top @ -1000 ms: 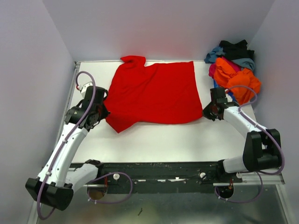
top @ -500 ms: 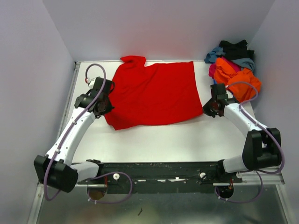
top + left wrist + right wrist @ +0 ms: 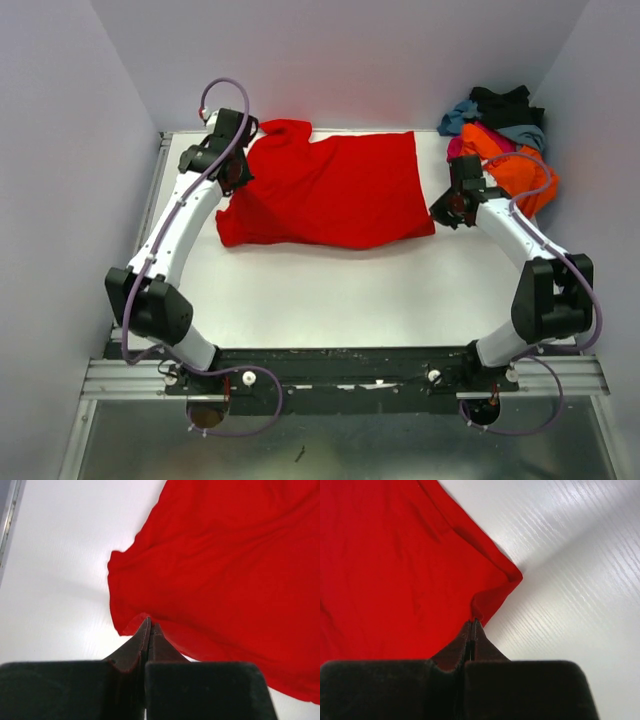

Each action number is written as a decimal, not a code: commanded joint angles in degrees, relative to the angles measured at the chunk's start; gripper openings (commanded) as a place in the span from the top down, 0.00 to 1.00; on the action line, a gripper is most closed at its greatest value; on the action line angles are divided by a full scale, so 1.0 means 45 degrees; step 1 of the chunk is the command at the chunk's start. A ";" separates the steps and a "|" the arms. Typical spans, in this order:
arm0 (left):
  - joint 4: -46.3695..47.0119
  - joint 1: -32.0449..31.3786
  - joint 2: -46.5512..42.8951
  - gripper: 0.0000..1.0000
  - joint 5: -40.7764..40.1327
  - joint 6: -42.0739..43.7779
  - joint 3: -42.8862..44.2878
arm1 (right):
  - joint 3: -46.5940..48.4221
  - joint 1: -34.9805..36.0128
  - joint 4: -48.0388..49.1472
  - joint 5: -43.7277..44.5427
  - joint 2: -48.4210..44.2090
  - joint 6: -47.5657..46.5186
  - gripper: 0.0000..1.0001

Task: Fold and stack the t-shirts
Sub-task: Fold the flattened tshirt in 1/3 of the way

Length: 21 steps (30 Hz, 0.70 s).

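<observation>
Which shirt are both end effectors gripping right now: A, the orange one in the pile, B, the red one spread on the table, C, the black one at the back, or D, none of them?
B: in each wrist view the closed tips of the left end effector and the right end effector pinch an edge of the red shirt.

Overhead, wrist close-ups on red t-shirt (image 3: 330, 195)

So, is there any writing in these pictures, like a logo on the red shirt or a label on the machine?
None can be read. The red t-shirt is plain in every view, the pile of shirts shows no print, and the white arms show no legible label.
</observation>
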 commanded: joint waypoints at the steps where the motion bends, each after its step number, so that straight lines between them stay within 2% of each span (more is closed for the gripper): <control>1: -0.0444 0.0091 0.1382 1.00 -0.0755 0.0791 0.1772 | 0.0790 0.0094 -0.0430 0.0379 0.0627 0.0373 0.99; 10: -0.1381 0.0305 0.3980 1.00 -0.0970 0.1241 0.4936 | 0.2489 0.0094 -0.0683 0.0437 0.2112 0.1291 0.99; 21: -0.1539 0.0579 0.5797 1.00 -0.0970 0.1475 0.7008 | 0.3701 0.0075 -0.0840 0.0613 0.3382 0.1994 0.99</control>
